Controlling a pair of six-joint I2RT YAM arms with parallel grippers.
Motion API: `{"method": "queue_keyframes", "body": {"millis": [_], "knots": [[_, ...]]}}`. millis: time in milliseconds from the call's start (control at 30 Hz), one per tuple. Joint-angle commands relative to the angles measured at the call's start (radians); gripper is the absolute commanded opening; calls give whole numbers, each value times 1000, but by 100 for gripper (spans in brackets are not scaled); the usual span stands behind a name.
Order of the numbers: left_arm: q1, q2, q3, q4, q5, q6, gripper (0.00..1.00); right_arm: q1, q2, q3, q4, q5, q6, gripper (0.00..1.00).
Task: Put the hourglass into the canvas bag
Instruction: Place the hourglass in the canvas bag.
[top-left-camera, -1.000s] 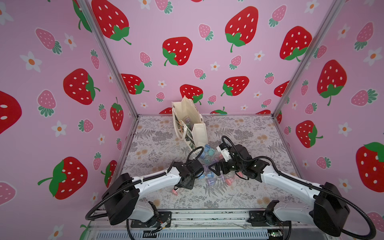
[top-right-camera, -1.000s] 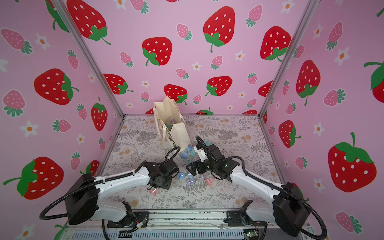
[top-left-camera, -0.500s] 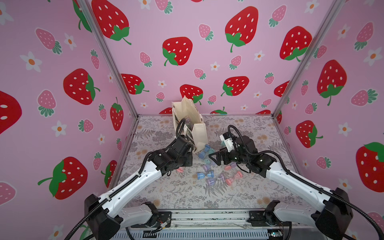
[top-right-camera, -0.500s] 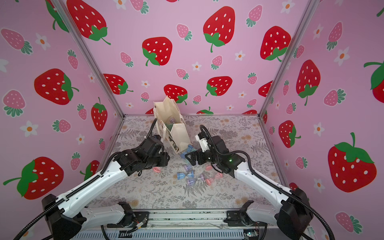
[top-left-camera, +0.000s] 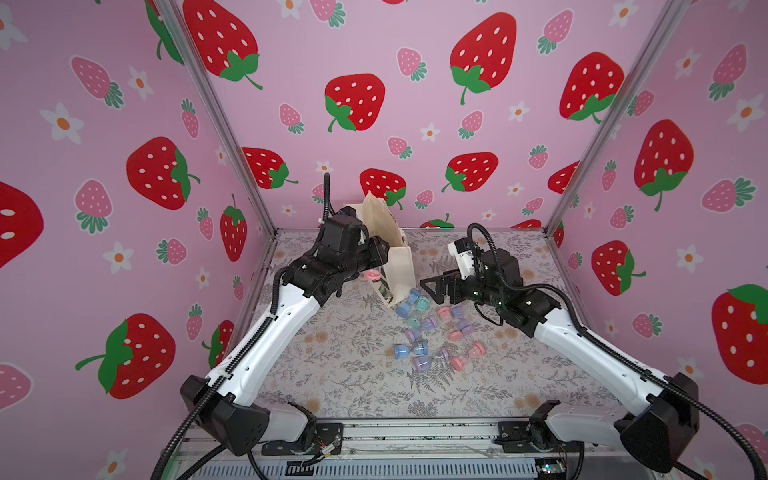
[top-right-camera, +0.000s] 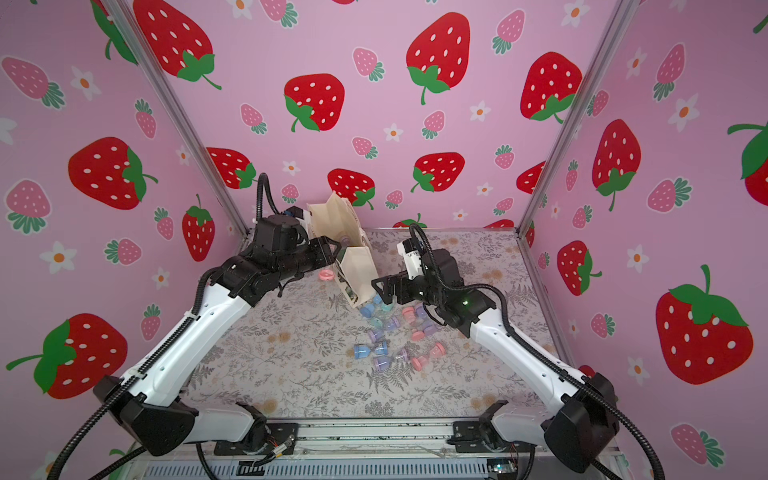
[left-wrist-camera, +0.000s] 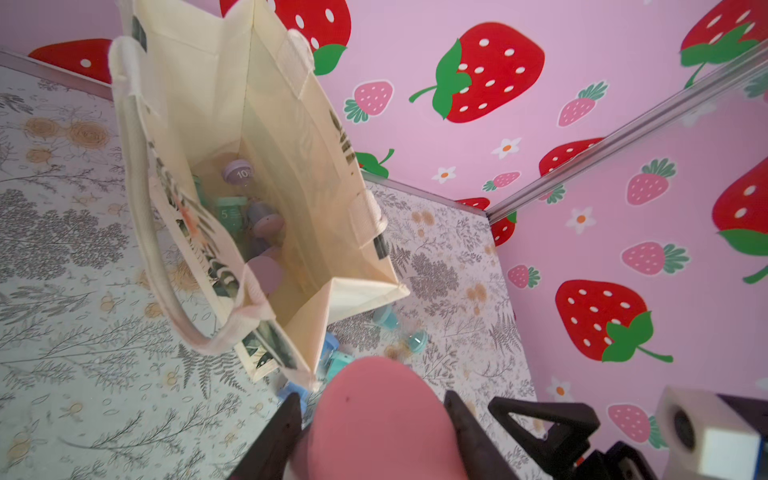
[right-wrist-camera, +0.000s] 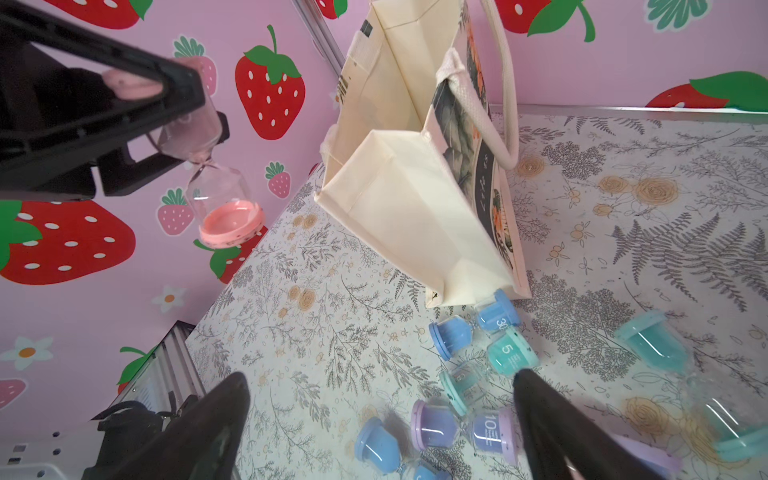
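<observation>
The pink hourglass (right-wrist-camera: 230, 222) is pinched by one end between the left fingers (left-wrist-camera: 282, 432) and is held clear of the desk (top-left-camera: 332, 365), just beside the canvas bag (top-left-camera: 397, 257) and outside it. The bag stands with its mouth open, and several small hourglasses (left-wrist-camera: 232, 216) are contained in it. Loose hourglasses (top-left-camera: 419, 349) are scattered on the desk near its base. The right fingers (right-wrist-camera: 552, 432) are spread wide above them, with nothing gripped.

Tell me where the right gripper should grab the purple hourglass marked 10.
Grip the purple hourglass at its narrow waist, right gripper coming down from above: it lies on its side, and the wider end caps should stop it slipping out.
</observation>
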Motion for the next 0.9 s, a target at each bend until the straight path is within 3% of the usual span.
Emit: {"method": "queue_keyframes", "body": {"millis": [0,367,567,867], "knots": [[36,68,96,105,23,-77,35,-12,28,43,-11,7,-15,99],[128,359,281,243,-12,-181,34,-40,115,103,0,-10,-43,99],[136,567,479,119,-54,-160,34,-57,139,94,1,-8,-53,99],[133,703,514,73,-157,-153,34,-77,175,81,21,-22,-46,99]]}}
